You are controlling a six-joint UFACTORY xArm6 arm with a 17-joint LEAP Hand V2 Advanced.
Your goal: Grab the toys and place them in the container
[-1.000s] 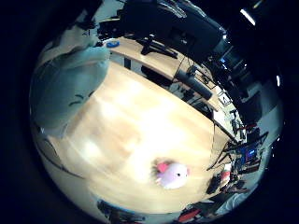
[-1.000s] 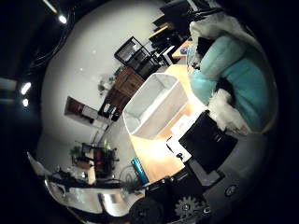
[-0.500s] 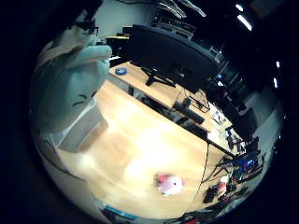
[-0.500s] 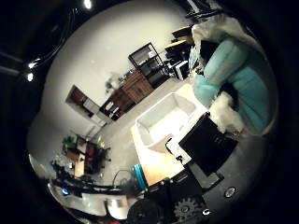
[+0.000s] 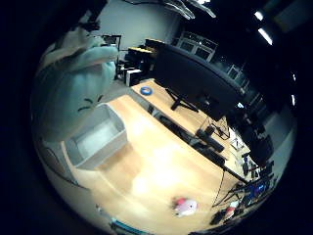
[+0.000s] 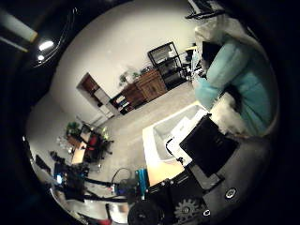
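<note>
A teal and white plush toy [image 6: 236, 73] fills one side of the right thumb side palm view, close against the palm. My hand [image 6: 208, 145] has its black and white fingers curled round it. The same plush [image 5: 70, 86] shows large in the right little finger side palm view. A pale open container [image 5: 98, 139] stands on the wooden table [image 5: 166, 162] right beside the held plush. Its rim [image 6: 183, 127] also shows in the right thumb side palm view. A small pink and white toy [image 5: 184, 206] lies on the table, far away from the container.
A large dark monitor [image 5: 196, 78] stands on a separate desk behind the table, with a small blue object [image 5: 146, 91] near it. More desks and equipment lie beyond the table. Shelves and a wooden cabinet [image 6: 150, 86] stand against the far wall.
The camera has moved with the hand: the table looks farther off, the container has come further into view beside the held plush, and the pink toy looks smaller and farther away.
</note>
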